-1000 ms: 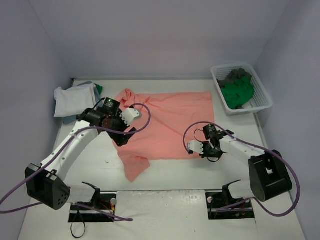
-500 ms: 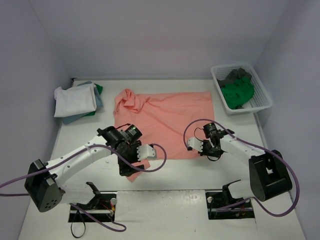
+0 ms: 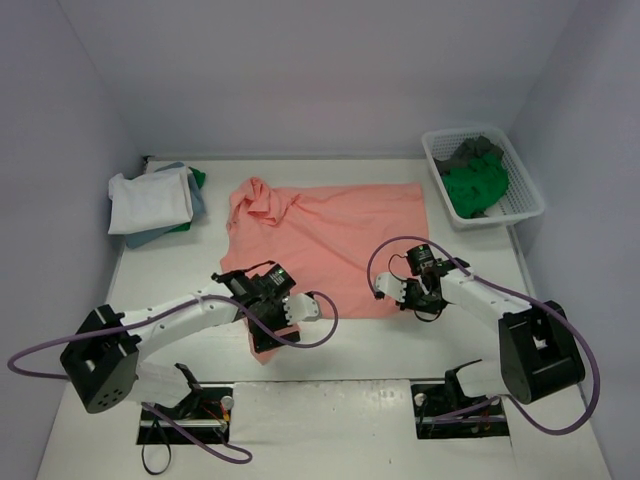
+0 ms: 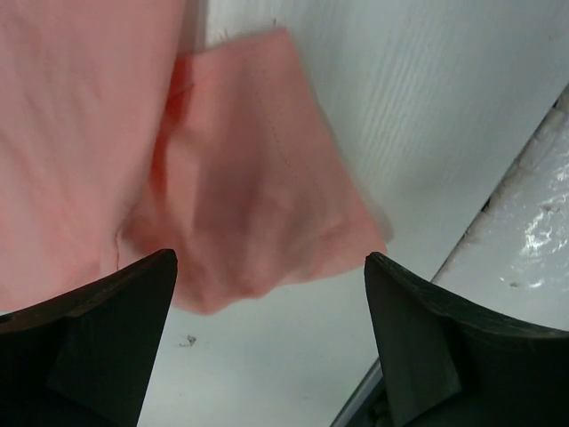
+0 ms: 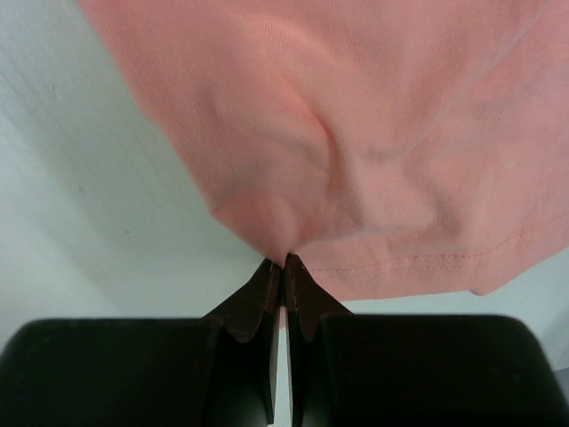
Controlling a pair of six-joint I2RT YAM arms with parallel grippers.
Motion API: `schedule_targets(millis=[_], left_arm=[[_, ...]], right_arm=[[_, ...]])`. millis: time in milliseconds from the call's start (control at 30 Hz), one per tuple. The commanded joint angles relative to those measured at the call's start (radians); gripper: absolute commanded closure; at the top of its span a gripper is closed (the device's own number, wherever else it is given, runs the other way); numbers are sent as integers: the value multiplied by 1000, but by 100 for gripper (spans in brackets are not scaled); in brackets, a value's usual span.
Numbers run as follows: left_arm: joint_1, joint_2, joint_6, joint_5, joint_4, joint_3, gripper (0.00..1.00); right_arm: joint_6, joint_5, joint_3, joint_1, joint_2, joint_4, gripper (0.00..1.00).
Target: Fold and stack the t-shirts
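Salmon-pink t-shirt: one item, spread across the middle of the bench, collar end rumpled at the far left. From above I can see only part of its near sleeve, because the left wrist covers it. The left wrist view shows the sleeve blurred, creased and reaching nearly to the top edge.

Right jaws: clenched on a pinch of the shirt's near hem, close to its right corner. The fingers meet with the cloth puckered at their tips. The rest of the shirt runs out of that view.

Left jaws: released and spread wide, hanging over the near sleeve. Both dark fingers look clear of the cloth, as far as I can make out.

Folded stack, far left: white t-shirt on top. The light blue layer and green layer show only as edges beneath.

Basket, far right: green t-shirt and dark grey t-shirt, both crumpled. I cannot tell the count.

Change over the last second: the left arm has swung from the shirt's far-left side down to the near sleeve. The right jaws have kept their grip in the same place.
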Motion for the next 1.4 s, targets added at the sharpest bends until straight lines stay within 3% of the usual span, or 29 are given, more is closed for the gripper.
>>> schedule_targets(millis=[0,200,467,567,600,667,767,933,1200,1367], left_arm=[[-5,-20,-22,15,120,5,19],[-5,70,-19,80,139,-15,19],[-10,192,49,138,45,15,22],[-10,242,59,127,41,9,39],[-10,245,59,129,39,11,54],[-10,258,59,132,39,15,60],[-10,276,56,126,38,23,62],[-7,268,39,107,50,22,100],[24,140,38,75,-14,61,100],[105,19,59,71,-103,146,100]], right_arm=[[16,-14,28,-3,-30,-16,100],[22,-23,20,-4,-31,-16,100],[16,-3,33,-3,-36,-17,100],[18,-8,37,-3,-33,-19,100],[19,-8,39,-4,-33,-17,100],[22,-16,43,-3,-28,-19,100],[27,-23,50,-3,-24,-19,100],[37,-34,60,-3,-10,-17,100],[68,-36,92,-4,-74,-22,100],[97,-60,128,-3,-99,-23,100]])
